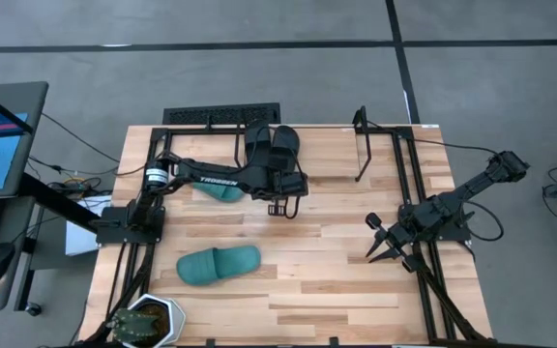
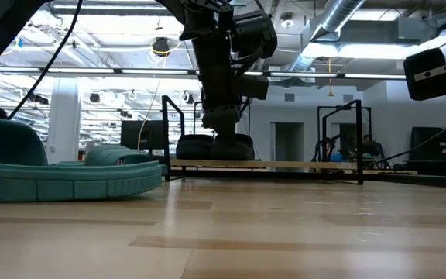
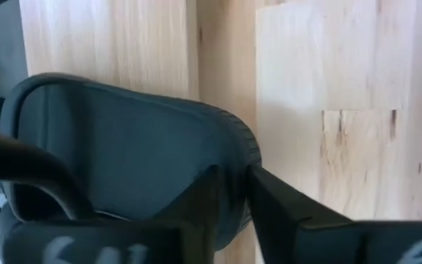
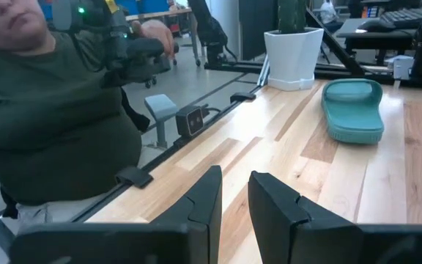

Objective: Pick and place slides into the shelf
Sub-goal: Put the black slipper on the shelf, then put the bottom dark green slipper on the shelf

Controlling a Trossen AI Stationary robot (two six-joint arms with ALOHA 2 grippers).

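Reaching toward the table's far edge, the left gripper (image 1: 280, 145) sits over two black slides (image 1: 272, 143) in the shelf (image 1: 361, 145); its fingers (image 3: 277, 205) stand narrowly apart, one touching a black slide, grip uncertain. One teal slide (image 1: 219, 265) lies near the front, another (image 1: 219, 192) under the left arm. The right gripper (image 1: 383, 242) waits at the right edge, fingers narrowly apart, holding nothing.

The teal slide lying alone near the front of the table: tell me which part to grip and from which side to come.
Grip the wide strap of the teal slide, probably from straight above. It lies flat, sole down, lengthwise across the table, apart from everything else, so the raised strap arch is the one part that jaws can close over. The left gripper is the nearer one; it is now at the black slides on the shelf.
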